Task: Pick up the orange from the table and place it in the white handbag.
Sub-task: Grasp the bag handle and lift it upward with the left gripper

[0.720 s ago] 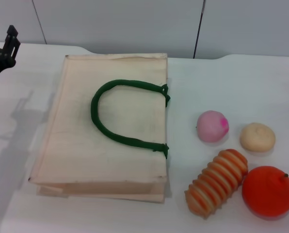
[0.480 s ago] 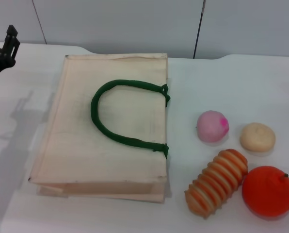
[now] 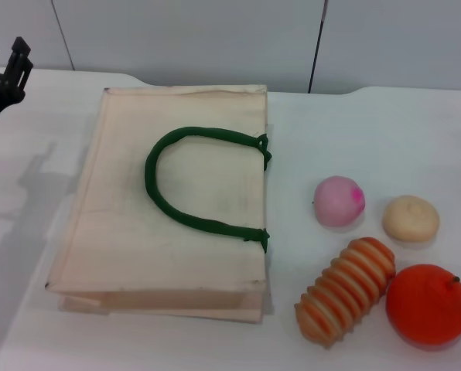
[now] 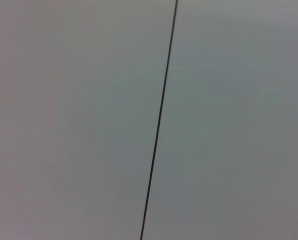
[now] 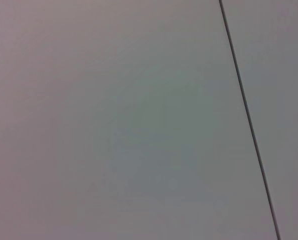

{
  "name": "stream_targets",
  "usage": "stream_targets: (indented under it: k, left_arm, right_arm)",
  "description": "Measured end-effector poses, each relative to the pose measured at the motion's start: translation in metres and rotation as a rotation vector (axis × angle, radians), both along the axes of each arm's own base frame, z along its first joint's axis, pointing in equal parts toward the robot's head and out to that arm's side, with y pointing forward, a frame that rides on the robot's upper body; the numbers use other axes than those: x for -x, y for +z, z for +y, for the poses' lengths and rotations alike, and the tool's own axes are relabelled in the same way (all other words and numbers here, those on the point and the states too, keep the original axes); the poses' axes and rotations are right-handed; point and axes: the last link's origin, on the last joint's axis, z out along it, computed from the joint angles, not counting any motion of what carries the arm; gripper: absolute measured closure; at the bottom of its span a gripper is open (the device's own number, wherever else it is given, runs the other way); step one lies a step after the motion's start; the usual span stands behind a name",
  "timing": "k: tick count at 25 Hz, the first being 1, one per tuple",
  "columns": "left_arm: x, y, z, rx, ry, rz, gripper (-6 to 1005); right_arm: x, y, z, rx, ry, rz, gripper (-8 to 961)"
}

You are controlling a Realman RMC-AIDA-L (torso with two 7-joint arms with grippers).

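The orange is a bright red-orange round fruit with a dark stem nub, lying on the white table at the near right. The white handbag lies flat at the table's middle left, and its dark green handles loop over its top face. My left gripper is raised at the far left edge of the head view, far from the orange, with its two black fingers apart and nothing between them. My right gripper is out of view. Both wrist views show only a grey wall panel with a dark seam.
A ribbed orange-and-cream oblong lies right beside the orange on its left. A pink ball and a beige round item lie just behind them. A grey panelled wall stands behind the table.
My left gripper has hardly moved at the far left, and its shadow on the table has hardly moved either. The objects have not moved.
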Motion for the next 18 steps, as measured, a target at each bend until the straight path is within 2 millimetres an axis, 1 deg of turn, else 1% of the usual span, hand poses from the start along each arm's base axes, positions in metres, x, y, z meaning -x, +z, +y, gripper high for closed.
stream_targets:
  k: [3,7,11,12,14,16,18]
  left_arm:
    - [0.001,0.002,0.0,0.024,-0.008,-0.039,420]
    - [0.0,0.007,0.005,0.119,-0.037,-0.111,421]
    - [-0.002,0.018,0.014,0.281,-0.044,-0.183,421]
    - [-0.004,0.02,0.018,0.35,-0.035,-0.204,421]
    - [-0.007,0.023,0.024,0.433,-0.011,-0.229,421]
    - [-0.009,0.023,0.028,0.504,0.02,-0.238,421]
    - [-0.013,0.02,0.031,0.577,0.043,-0.243,421]
  right_arm:
    - [0.0,0.0,0.0,0.0,0.0,0.0,86]
    - [-0.001,0.001,-0.001,-0.001,-0.002,-0.001,86]
    - [0.0,0.001,0.0,-0.001,0.0,-0.001,86]
    - [0.0,0.001,0.0,-0.001,0.0,-0.002,86]
    - [0.0,0.001,0.0,-0.001,0.0,-0.002,86]
    - [0.0,0.001,0.0,-0.001,0.0,-0.002,86]
    - [0.0,0.001,0.0,-0.001,0.0,-0.001,86]
